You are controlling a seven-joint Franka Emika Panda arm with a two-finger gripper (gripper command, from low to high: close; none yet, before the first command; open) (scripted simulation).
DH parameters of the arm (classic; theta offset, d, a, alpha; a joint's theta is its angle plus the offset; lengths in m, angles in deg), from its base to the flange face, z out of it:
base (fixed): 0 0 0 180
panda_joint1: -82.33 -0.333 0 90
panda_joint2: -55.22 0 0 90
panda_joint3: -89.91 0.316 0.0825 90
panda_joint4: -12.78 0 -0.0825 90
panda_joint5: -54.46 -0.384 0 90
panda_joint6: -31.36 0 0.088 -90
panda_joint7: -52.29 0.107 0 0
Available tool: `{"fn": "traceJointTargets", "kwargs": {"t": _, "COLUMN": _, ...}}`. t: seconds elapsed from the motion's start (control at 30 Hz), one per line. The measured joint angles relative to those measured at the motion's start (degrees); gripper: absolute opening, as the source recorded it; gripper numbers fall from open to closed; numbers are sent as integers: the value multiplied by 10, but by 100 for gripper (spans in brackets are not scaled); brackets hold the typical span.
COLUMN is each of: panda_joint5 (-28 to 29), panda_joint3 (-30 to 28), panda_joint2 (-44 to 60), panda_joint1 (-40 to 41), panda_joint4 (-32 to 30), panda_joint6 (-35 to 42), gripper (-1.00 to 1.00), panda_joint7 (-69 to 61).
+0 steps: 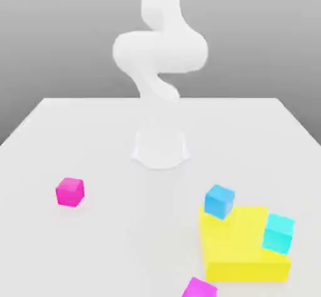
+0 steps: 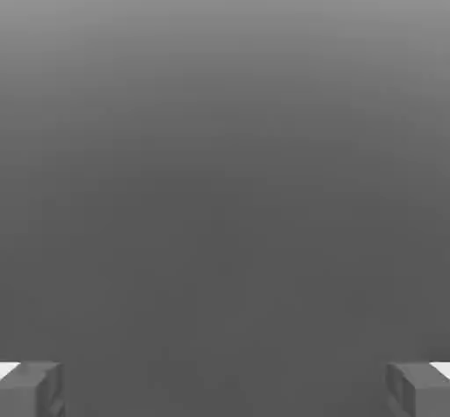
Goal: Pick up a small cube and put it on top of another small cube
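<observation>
The small hot-pink cube (image 1: 69, 192) sits alone on the white table at the exterior view's left, with nothing touching it. In the hand view my gripper (image 2: 225, 389) is open: its two grey fingertips (image 2: 31, 391) stand far apart with nothing between them, and behind them is plain grey background. My white arm (image 1: 159, 51) rises from its base (image 1: 160, 148) at the table's middle and bends upward, well above the cubes.
A big yellow block (image 1: 244, 245) lies at the exterior view's right front. A blue cube (image 1: 219, 201) is at its far left corner and a cyan cube (image 1: 278, 232) on its right side. A more violet magenta cube (image 1: 199, 288) sits at the front edge.
</observation>
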Motion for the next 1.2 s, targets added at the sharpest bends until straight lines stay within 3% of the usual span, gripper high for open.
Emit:
{"fn": "traceJointTargets", "kwargs": {"t": 0.73, "panda_joint5": 26, "panda_joint3": -67, "panda_joint2": 353, "panda_joint1": 363, "panda_joint4": -345, "panda_joint6": -299, "gripper": 0, "panda_joint7": 497}}
{"fn": "traceJointTargets", "kwargs": {"t": 0.87, "panda_joint5": 3, "panda_joint3": -71, "panda_joint2": 432, "panda_joint1": 368, "panda_joint4": -346, "panda_joint6": -364, "gripper": 0, "panda_joint7": 501}}
{"fn": "traceJointTargets", "kwargs": {"t": 1.03, "panda_joint5": -29, "panda_joint3": -11, "panda_joint2": 535, "panda_joint1": 420, "panda_joint4": -330, "panda_joint6": -449, "gripper": 0, "panda_joint7": 478}}
{"fn": "traceJointTargets", "kwargs": {"t": 1.07, "panda_joint5": -28, "panda_joint3": -4, "panda_joint2": 548, "panda_joint1": 428, "panda_joint4": -328, "panda_joint6": -460, "gripper": -100, "panda_joint7": 478}}
{"fn": "traceJointTargets", "kwargs": {"t": 1.2, "panda_joint5": -27, "panda_joint3": -4, "panda_joint2": 548, "panda_joint1": 428, "panda_joint4": -328, "panda_joint6": -461, "gripper": -100, "panda_joint7": 479}}
